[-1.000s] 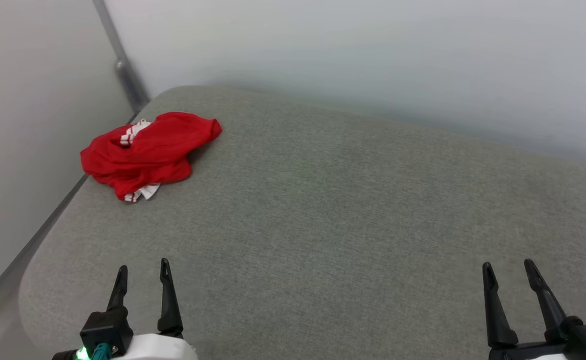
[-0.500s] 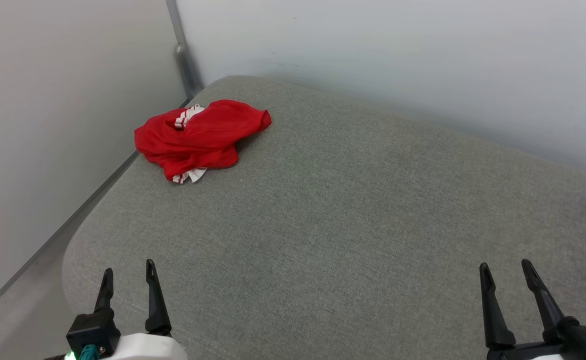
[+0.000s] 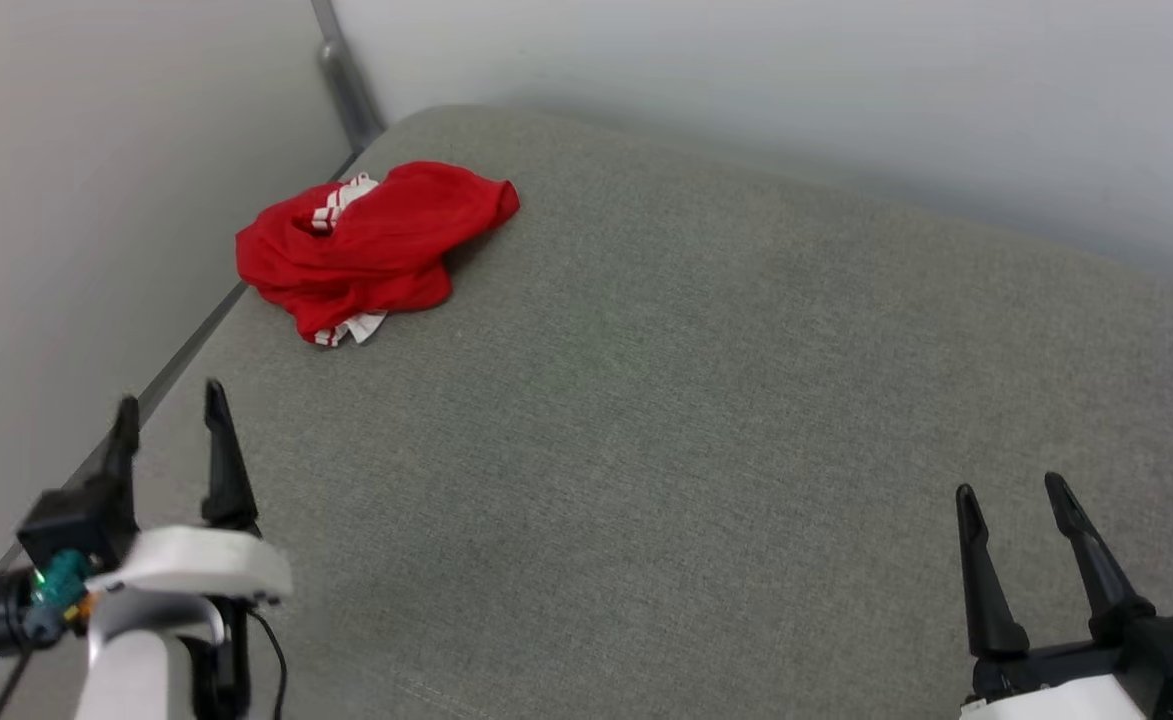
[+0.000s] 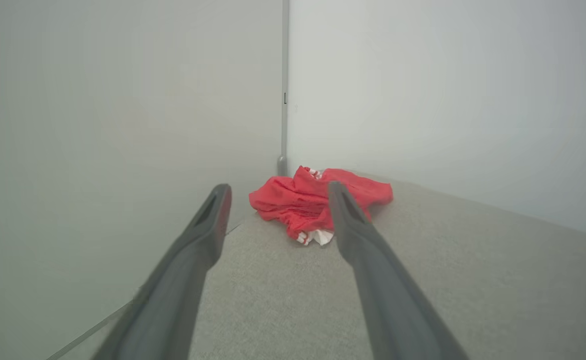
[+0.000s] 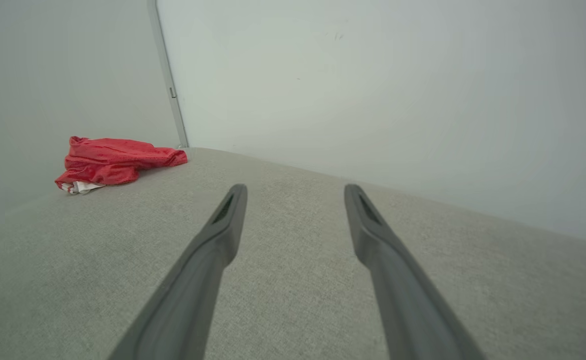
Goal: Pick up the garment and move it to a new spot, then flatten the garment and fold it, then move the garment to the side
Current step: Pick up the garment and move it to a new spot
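The garment [image 3: 371, 245] is a crumpled red heap with bits of white striped trim, lying at the far left corner of the grey cushioned surface [image 3: 696, 400]. My left gripper [image 3: 171, 410] hovers open over the surface's left edge, well short of the heap, with nothing between its fingers. In the left wrist view the garment [image 4: 302, 202] lies straight ahead beyond the open left gripper [image 4: 278, 192]. My right gripper [image 3: 1011, 490] stands open and empty at the lower right. From the right wrist view the garment [image 5: 115, 162] sits far off to the left, ahead of the right gripper [image 5: 293, 192].
Pale walls close in at the left [image 3: 96, 200] and behind [image 3: 796, 90], meeting at a grey corner post [image 3: 346, 85] just beyond the garment. A narrow gap [image 3: 186, 350] runs between the surface's left edge and the wall. Bare grey fabric stretches across the middle and right.
The head camera has swung about, shifting the whole picture. My left gripper has risen and reached forward toward the garment. The garment lies as it did, and the right gripper has edged forward.
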